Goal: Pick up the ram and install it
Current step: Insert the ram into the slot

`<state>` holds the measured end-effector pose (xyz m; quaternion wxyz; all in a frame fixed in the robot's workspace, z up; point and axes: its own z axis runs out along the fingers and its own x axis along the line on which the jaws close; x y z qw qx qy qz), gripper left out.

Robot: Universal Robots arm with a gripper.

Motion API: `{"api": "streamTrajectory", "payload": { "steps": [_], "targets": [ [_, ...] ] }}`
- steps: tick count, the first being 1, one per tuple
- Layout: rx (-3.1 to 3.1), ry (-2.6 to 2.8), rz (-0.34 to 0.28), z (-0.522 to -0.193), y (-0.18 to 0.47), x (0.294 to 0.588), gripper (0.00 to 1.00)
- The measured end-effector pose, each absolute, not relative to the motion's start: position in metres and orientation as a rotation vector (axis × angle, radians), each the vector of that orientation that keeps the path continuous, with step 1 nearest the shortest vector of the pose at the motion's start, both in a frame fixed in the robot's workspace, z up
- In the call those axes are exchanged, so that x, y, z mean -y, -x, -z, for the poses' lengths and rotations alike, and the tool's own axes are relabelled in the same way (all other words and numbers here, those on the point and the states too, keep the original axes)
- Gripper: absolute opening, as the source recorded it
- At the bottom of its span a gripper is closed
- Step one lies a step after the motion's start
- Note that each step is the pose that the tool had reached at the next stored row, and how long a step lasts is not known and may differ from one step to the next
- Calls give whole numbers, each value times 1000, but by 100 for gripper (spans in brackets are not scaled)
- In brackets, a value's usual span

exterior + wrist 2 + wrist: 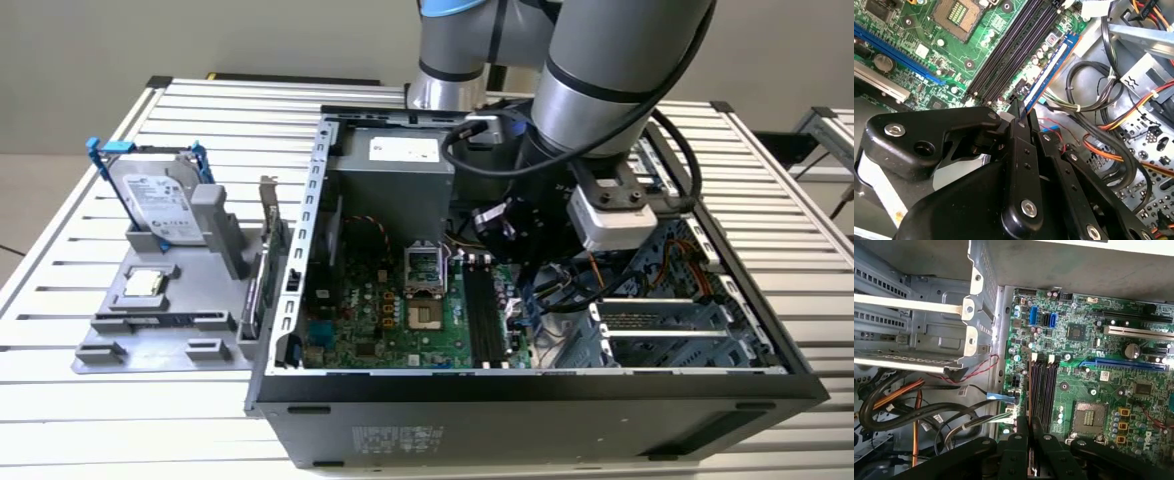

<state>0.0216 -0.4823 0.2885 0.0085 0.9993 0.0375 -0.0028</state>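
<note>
One pincer (1021, 112) pinches the ram (1049, 72) edge-on, lined up lengthwise beside the black memory slots (1011, 47) so it can seat in the motherboard (914, 50).

The ram (1048, 71) is blue with a white strip; the motherboard (1094, 370) is green, its memory slots (1044, 390) black, the gripper (1021, 112) black.
</note>
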Motion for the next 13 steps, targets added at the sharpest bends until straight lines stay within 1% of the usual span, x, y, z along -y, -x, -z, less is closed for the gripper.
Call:
{"api": "streamTrajectory", "payload": {
  "steps": [13],
  "targets": [
    [8, -3125, 10, -287, -21, 481, 0]
  ]
}}
